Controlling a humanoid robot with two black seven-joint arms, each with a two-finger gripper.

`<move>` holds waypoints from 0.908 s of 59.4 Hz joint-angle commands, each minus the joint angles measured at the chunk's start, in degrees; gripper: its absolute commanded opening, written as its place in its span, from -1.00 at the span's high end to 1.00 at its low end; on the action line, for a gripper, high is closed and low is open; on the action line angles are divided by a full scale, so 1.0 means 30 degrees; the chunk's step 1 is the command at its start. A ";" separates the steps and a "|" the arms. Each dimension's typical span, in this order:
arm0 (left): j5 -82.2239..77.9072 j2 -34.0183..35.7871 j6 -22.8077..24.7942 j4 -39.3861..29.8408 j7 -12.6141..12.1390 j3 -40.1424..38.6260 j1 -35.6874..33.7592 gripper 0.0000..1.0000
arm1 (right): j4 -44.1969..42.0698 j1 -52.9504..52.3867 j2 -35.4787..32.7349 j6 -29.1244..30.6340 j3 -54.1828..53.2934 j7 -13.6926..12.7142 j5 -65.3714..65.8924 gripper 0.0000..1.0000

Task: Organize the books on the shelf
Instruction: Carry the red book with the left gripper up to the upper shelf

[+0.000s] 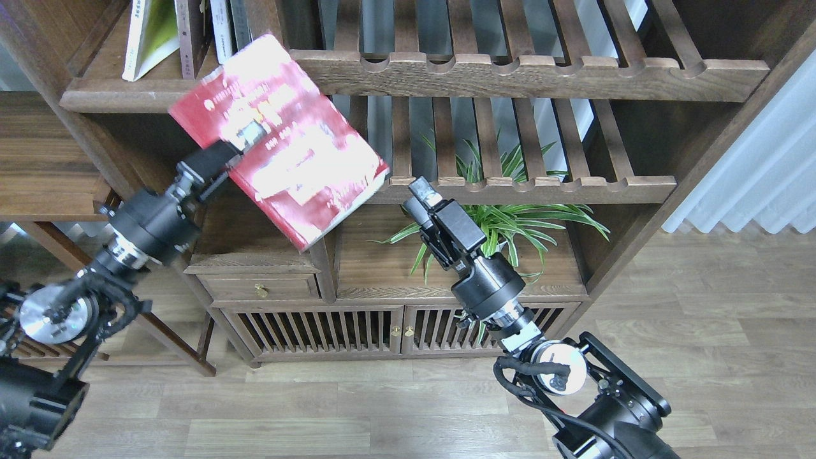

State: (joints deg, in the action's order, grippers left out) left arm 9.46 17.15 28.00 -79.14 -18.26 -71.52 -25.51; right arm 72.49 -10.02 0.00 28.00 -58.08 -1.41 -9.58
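The red book (299, 159) with a yellow title is tilted in the air, its upper corner in front of the solid dark-brown shelf (127, 97) at upper left. My left gripper (245, 137) is shut on the book's left edge and carries it alone. My right gripper (421, 190) is off the book, a little below and right of its right-hand corner; I see it end-on and cannot tell its fingers apart. On the shelf stand the yellow-green and white book (150, 38) and the maroon book (190, 35), leaning.
Slim white (221, 32) and dark-spined (240, 22) volumes stand right of the maroon book. Slatted racks (529, 71) (542, 186) fill the right side. A potted plant (510, 223) sits on the low cabinet (306, 319). A wooden side table (44, 166) is at left.
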 commanded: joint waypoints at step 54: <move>0.0625 0.4827 0.0000 0.0011 -0.0067 -0.5017 -0.2924 0.94 | 0.0005 0.0028 -0.0001 0.0000 0.0083 -0.0030 0.0030 -0.46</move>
State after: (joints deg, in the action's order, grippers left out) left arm 11.09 27.96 28.00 -79.10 -18.34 -84.34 -34.32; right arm 72.51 -10.00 0.00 28.00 -57.94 -1.49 -9.49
